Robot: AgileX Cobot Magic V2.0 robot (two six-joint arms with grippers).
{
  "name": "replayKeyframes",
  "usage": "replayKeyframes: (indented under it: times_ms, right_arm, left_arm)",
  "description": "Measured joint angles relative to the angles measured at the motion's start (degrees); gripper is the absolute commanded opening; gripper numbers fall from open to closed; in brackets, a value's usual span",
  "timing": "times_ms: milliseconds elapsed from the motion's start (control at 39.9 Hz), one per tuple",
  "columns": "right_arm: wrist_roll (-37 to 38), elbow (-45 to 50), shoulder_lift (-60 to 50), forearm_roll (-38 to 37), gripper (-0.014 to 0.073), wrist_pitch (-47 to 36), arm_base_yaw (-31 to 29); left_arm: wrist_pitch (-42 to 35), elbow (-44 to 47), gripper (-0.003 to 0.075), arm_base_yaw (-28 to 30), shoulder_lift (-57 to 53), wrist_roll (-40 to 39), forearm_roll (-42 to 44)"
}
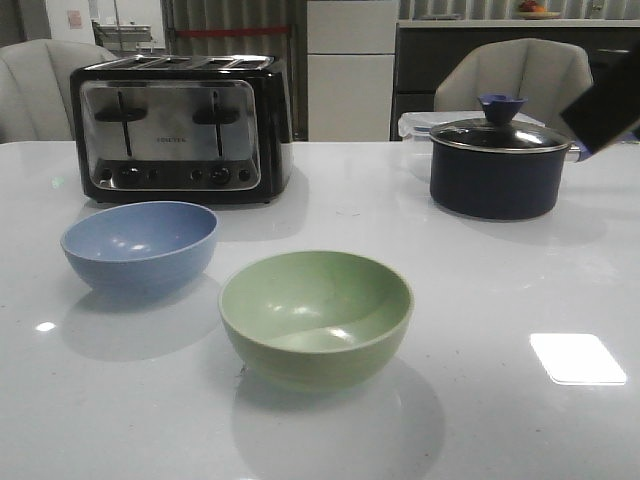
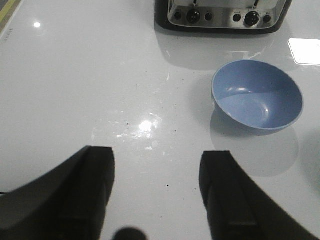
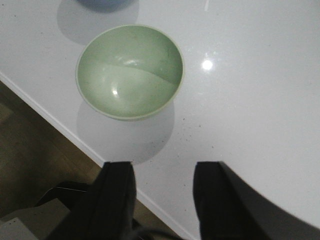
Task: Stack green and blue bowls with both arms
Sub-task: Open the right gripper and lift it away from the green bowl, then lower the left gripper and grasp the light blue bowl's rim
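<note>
— On the glossy white table (image 1: pixel 500 300), what have you got?

— Two round matte bowls, both upright and empty. Green bowl (image 1: pixel 316 312) sits nearest the front edge, pale sage, smooth inside with a soft sheen. Blue bowl (image 1: pixel 140 245) is dusty blue, to its left and a little further back, near it but not touching.

— And behind them?

— Chrome-faced toaster (image 1: pixel 180 125) with a black shell behind the blue one; dark lidded saucepan (image 1: pixel 498 165) with a blue knob off to the right.

— Where are your jaws?

— My left gripper (image 2: pixel 156 197) hangs over bare tabletop, fingers (image 2: pixel 95 195) part open, nothing between them. Blue bowl lies ahead of it and off to one side, well clear of both fingers.

— The right?

— My right gripper (image 3: pixel 162 200) is also part open and holding nothing, over the table's edge. Green bowl sits ahead of the fingers, apart from them.
</note>
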Motion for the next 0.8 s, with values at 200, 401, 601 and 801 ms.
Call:
replayKeyframes:
  times_ms: [200, 401, 601, 801]
  right_arm:
    - [0.0, 5.0, -6.9, 0.0, 0.0406, -1.6, 0.0]
    - [0.0, 5.3, -7.9, 0.0, 0.0406, -1.8, 0.0]
    - [0.0, 5.3, -7.9, 0.0, 0.0406, -1.8, 0.0]
    - [0.0, 5.3, -7.9, 0.0, 0.0406, -1.8, 0.0]
  left_arm:
    - [-1.2, 0.0, 0.0437, -5.7, 1.7, 1.5, 0.1]
    - [-1.3, -1.8, 0.0451, -10.8, 9.5, 2.4, 0.1]
    - [-0.4, -7.3, 0.0583, -11.1, 22.0, 2.5, 0.1]
    - [-0.5, -15.2, 0.0589, -11.2, 35.9, 2.6, 0.0]
